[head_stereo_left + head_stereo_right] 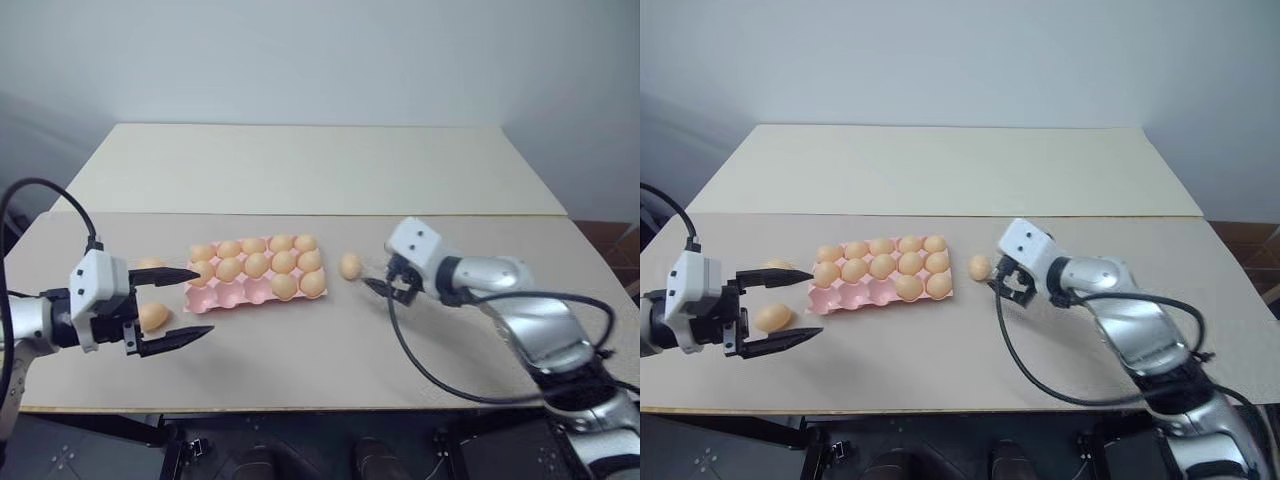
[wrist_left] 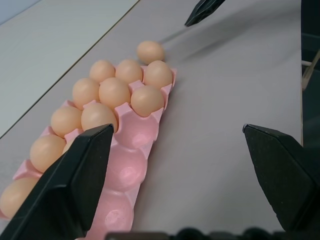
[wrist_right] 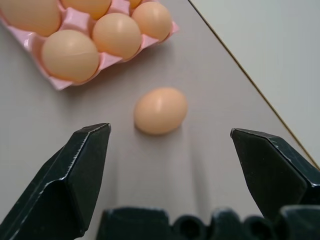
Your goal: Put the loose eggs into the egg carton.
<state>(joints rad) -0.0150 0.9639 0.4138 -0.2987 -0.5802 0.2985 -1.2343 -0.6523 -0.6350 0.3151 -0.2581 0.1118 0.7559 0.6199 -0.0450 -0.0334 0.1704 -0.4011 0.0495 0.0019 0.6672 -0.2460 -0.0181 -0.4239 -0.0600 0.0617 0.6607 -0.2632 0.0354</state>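
Head view: the right gripper point(image 1: 385, 284) stood wide beside a loose pale orange egg point(image 1: 350, 265) right of the pink moulded egg carton point(image 1: 225, 296); the left gripper point(image 1: 190, 302), equally wide, flanked another egg point(image 1: 152, 316). Right wrist view: egg lay between open fingers (closing seemed next). Left wrist view: carton's near cups empty

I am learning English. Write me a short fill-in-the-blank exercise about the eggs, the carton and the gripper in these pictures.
1. The egg carton is ___ in colour.
2. Its front row has ___ empty cups.
3. The right gripper holds its jaws ___ just before a loose egg on the table.

Missing words: pink; three; open.
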